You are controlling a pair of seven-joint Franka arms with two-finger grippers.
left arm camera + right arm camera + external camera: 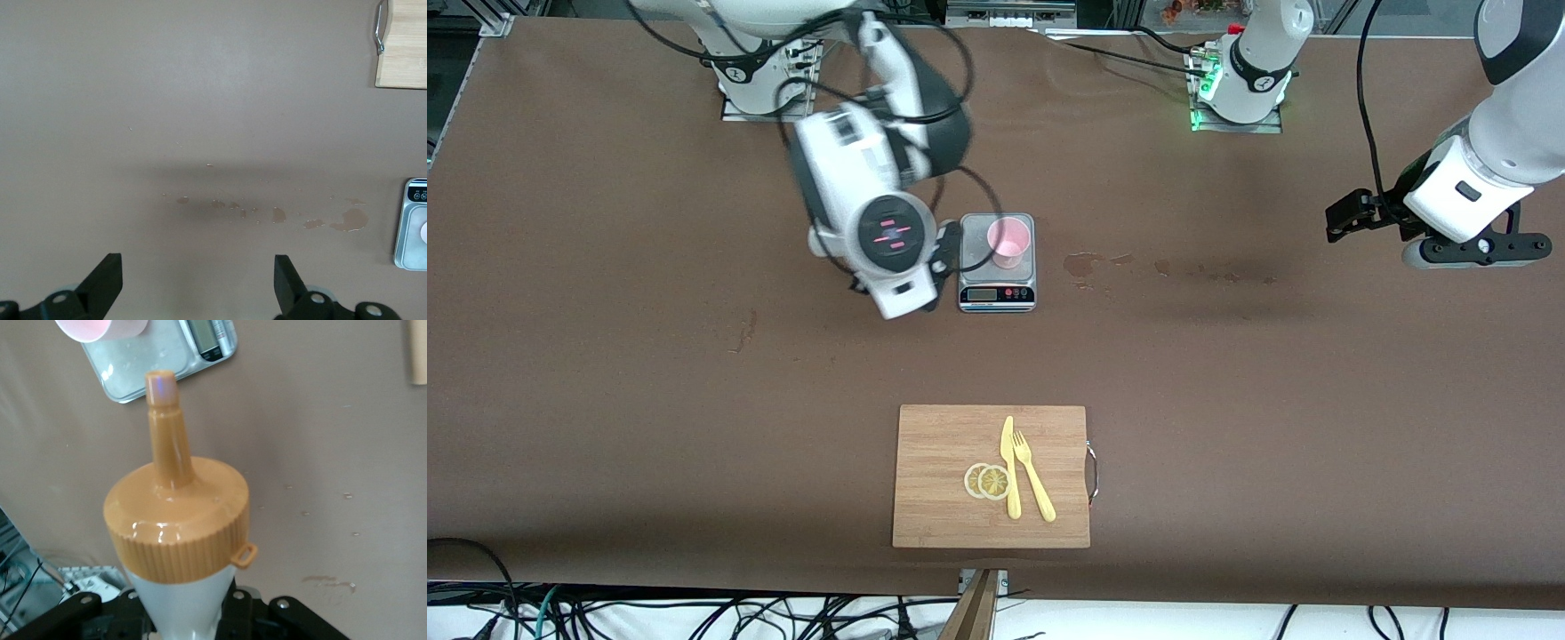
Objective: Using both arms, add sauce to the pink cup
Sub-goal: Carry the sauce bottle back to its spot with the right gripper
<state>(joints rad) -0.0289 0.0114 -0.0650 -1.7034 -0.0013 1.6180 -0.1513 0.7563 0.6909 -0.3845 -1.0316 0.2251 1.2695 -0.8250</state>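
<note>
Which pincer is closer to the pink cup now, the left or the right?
The right. The right pincer, shut on the sauce bottle, is beside the scale where the pink cup stands. The left pincer, open, waits over bare table toward the left arm's end.

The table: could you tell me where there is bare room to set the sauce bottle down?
Bare table stretches between the scale and the cutting board, and toward the left arm's end under the open left tool. It is crowded beside the scale, where the right tool holds the sauce bottle.
</note>
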